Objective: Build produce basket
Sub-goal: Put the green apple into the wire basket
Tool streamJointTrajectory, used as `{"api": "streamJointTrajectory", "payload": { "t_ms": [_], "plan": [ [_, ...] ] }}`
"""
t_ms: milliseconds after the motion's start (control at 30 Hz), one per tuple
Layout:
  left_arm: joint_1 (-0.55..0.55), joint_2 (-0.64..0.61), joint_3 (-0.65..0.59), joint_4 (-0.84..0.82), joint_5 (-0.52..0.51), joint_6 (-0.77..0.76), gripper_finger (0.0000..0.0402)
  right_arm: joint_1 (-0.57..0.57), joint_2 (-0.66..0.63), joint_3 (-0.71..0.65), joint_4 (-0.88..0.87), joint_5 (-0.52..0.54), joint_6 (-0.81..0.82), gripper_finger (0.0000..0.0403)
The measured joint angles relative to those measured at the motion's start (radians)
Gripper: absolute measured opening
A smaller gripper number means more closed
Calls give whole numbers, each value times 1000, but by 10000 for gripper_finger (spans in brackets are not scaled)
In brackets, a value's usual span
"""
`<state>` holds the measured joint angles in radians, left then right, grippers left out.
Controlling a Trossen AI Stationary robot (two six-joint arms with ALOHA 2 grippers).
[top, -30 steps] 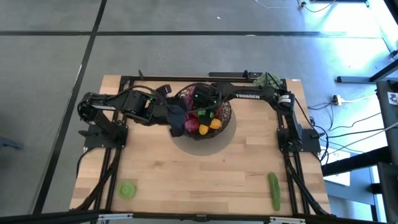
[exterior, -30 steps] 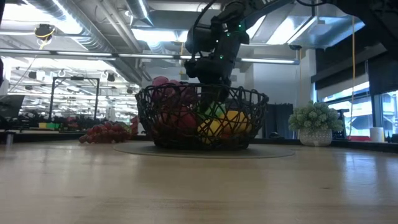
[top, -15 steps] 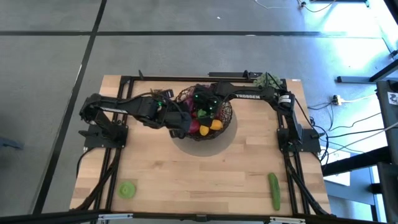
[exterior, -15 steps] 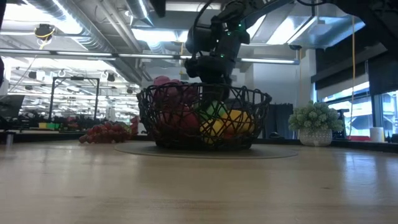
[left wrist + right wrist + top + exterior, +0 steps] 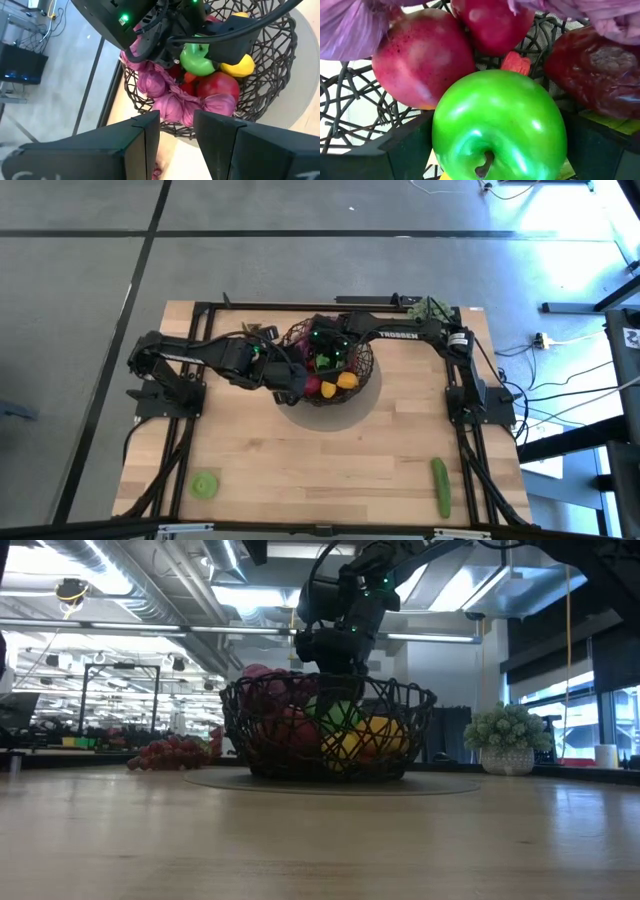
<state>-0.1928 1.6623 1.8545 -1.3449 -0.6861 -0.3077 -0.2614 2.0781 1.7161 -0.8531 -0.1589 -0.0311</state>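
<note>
The dark wire basket [image 5: 368, 366] stands at the table's far middle. In it lie red apples [image 5: 420, 55], a yellow lemon [image 5: 375, 735] and a pink-purple bunch of bulbs [image 5: 157, 85]. My right gripper [image 5: 500, 145] reaches down into the basket, shut on a green apple [image 5: 500, 125]. My left gripper [image 5: 176, 117] hangs over the basket's left rim [image 5: 292, 382], part open above the bunch. A green cucumber [image 5: 440, 485] lies on the table near the right front. Purple grapes [image 5: 175, 752] lie on the table left of the basket. My left gripper has nothing between its fingertips, slanting down from the table's left over the rim. The bunch lies in the basket on the other fruit. My right gripper pinches the green apple's two sides [image 5: 440, 145] between its wide-set fingers, coming steeply from above. The apple's stem hollow faces up. The apple sits low in the basket, over the red apples; whether it rests on them I cannot tell.
A pale green bumpy cluster [image 5: 205, 485] lies near the table's left front. A small potted plant [image 5: 508, 740] stands at the far right. A round mat [image 5: 330, 782] lies under the basket. The near half of the wooden table [image 5: 320, 470] holds nothing but these.
My left gripper has come down and a little toward the basket, its arm stretching out. The purple bunch has stayed in place in the basket's left side.
</note>
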Motion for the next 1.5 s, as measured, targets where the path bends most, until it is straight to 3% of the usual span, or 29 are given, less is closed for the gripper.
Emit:
{"api": "streamJointTrajectory", "payload": {
  "t_ms": [633, 1500],
  "plan": [
    [0, 0, 0, 3, 0, 0, 110, 0, 0, 0, 28, 0, 0, 378],
    [0, 0, 0, 198, 0, 3, 110, 0, 0, 0, 45, 0, 26, 378]
  ]
}}
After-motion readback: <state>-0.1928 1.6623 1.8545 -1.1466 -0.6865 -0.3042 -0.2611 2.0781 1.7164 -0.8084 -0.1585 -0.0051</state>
